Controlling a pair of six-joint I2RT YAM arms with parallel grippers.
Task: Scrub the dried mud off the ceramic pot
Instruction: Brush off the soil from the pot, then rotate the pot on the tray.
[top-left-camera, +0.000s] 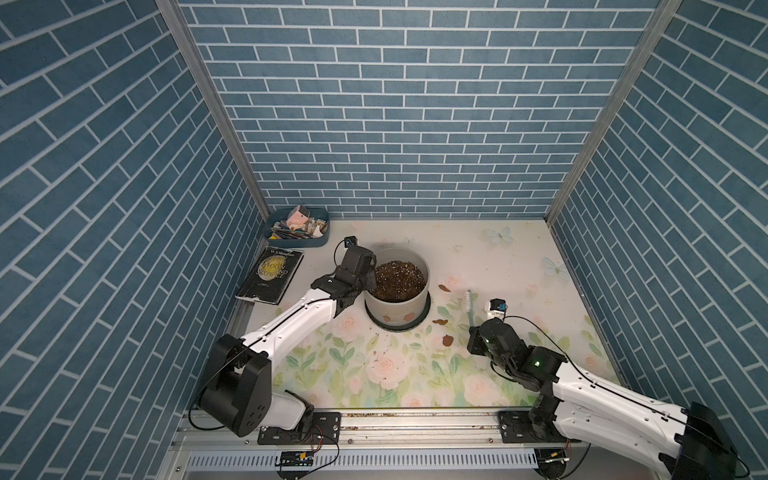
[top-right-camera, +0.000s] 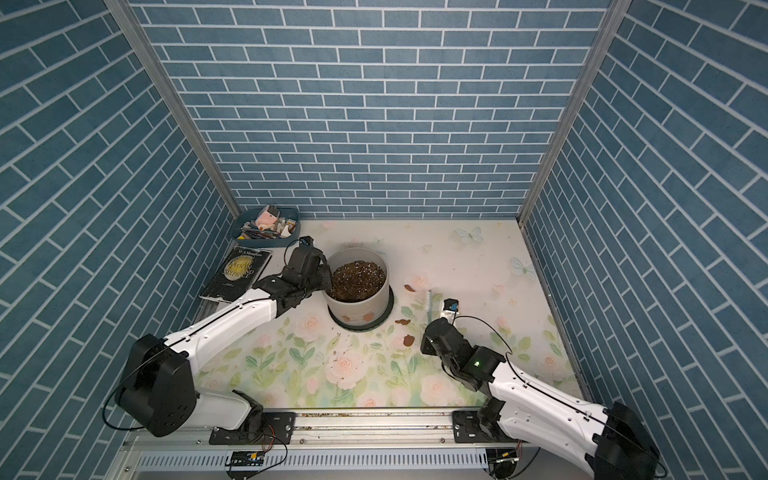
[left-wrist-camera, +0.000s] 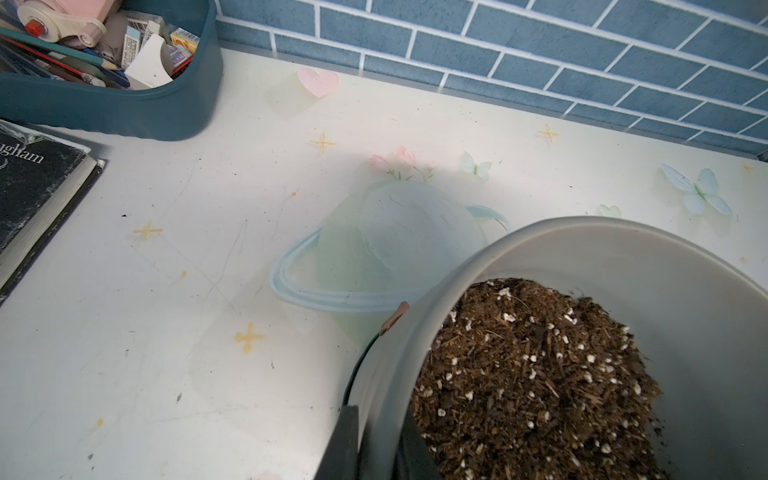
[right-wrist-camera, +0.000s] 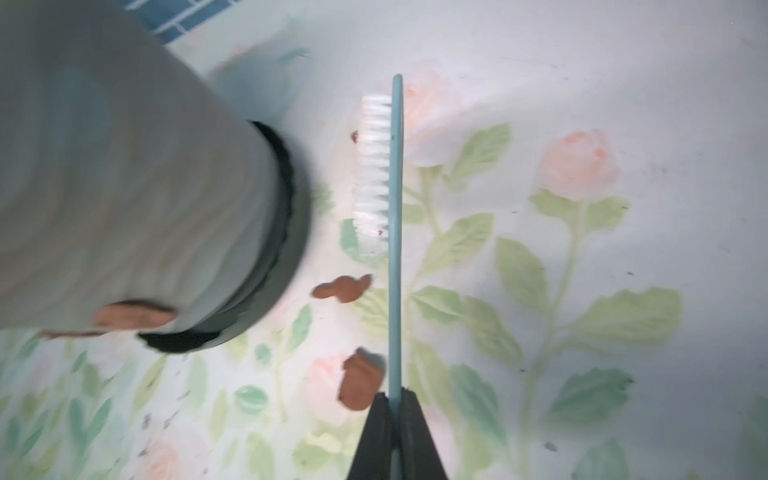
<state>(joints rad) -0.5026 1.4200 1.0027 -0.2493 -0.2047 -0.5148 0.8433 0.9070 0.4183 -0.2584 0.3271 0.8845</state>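
Nearest the front, the right gripper (right-wrist-camera: 395, 401) is clamped on the thin teal handle of the brush (right-wrist-camera: 397, 249), with its jaws pressed to the handle from both sides. The brush reaches away from it over the mat (top-left-camera: 519, 266). Its white bristles (right-wrist-camera: 374, 166) sit at the far end, turned toward the pot (right-wrist-camera: 124, 187) but apart from it. Whether the brush touches the mat cannot be told. Mud (top-left-camera: 447, 340) lies on the mat in three flat reddish-brown blobs, all on the pot's side of the brush, the farthest level with the bristles. Next comes the pot, upright on its black saucer (right-wrist-camera: 291, 216) in the middle of the mat and filled with dark, white-speckled soil (left-wrist-camera: 540, 374). More mud sticks low on its near wall in two patches just above the saucer, seen in both top views. Another patch shows on the outer wall in the left wrist view. The left gripper (left-wrist-camera: 380, 415) is closed on the pot's left rim, one of its fingers (left-wrist-camera: 343, 444) outside the wall and the other inside against the soil. Left of the pot, a dark book (top-left-camera: 270, 274) lies flat. Beyond it, a blue tray (top-left-camera: 270, 239) of clutter sits in the far left corner against the brick wall.
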